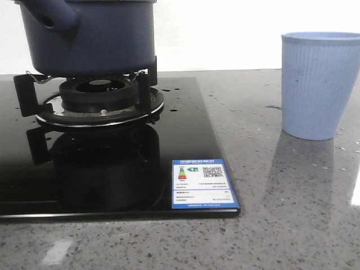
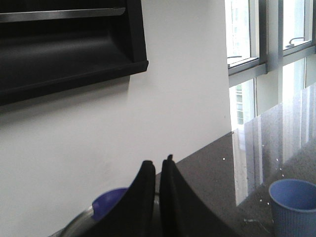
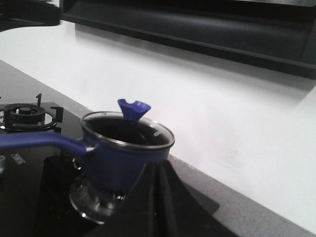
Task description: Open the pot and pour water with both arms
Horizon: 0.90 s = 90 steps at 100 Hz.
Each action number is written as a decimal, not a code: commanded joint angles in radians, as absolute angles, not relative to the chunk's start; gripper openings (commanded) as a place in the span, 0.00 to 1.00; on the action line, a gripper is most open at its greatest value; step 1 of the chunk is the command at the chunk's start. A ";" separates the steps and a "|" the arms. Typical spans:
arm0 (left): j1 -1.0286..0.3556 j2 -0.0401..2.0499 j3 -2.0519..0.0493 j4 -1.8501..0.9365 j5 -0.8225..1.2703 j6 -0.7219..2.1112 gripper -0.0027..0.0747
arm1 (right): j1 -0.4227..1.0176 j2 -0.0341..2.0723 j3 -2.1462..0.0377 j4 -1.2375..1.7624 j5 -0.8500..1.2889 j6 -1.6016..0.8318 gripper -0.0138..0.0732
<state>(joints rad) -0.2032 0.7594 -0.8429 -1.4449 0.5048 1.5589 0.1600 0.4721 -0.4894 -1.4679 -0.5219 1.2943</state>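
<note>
The dark navy-blue pot (image 1: 95, 39) stands on the gas burner (image 1: 98, 101) at the far left, its stubby hollow handle facing the camera. In the right wrist view the pot (image 3: 118, 163) carries a steel-rimmed glass lid with a blue knob (image 3: 133, 108), and its handle (image 3: 34, 141) sticks out sideways. My right gripper (image 3: 160, 165) is shut and empty, close beside the pot's wall. My left gripper (image 2: 160, 165) is shut and empty, above the lid, whose blue knob (image 2: 111, 200) shows behind one finger. Neither gripper shows in the front view.
A light blue ribbed cup (image 1: 318, 84) stands on the grey stone counter (image 1: 281, 225) to the right, and also shows in the left wrist view (image 2: 294, 207). The black glass hob (image 1: 185, 129) carries a blue label (image 1: 203, 184). A second burner (image 3: 24, 114) lies beyond the pot. A dark range hood (image 2: 64, 44) hangs above.
</note>
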 commanded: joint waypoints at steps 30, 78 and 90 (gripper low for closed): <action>-0.207 0.216 -0.410 -1.440 0.383 1.365 0.01 | 0.203 0.237 -0.288 -1.442 -0.430 1.368 0.08; -0.207 0.074 -0.284 -1.464 0.403 1.363 0.01 | 0.203 0.157 -0.228 -1.442 -0.404 1.368 0.08; -0.207 0.074 -0.284 -1.489 0.406 1.363 0.01 | 0.203 0.157 -0.228 -1.442 -0.416 1.368 0.08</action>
<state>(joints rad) -0.2032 0.0640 -0.2588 -1.4350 0.4065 1.3756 0.2007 0.1479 -0.2044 -1.4679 -0.4020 1.3650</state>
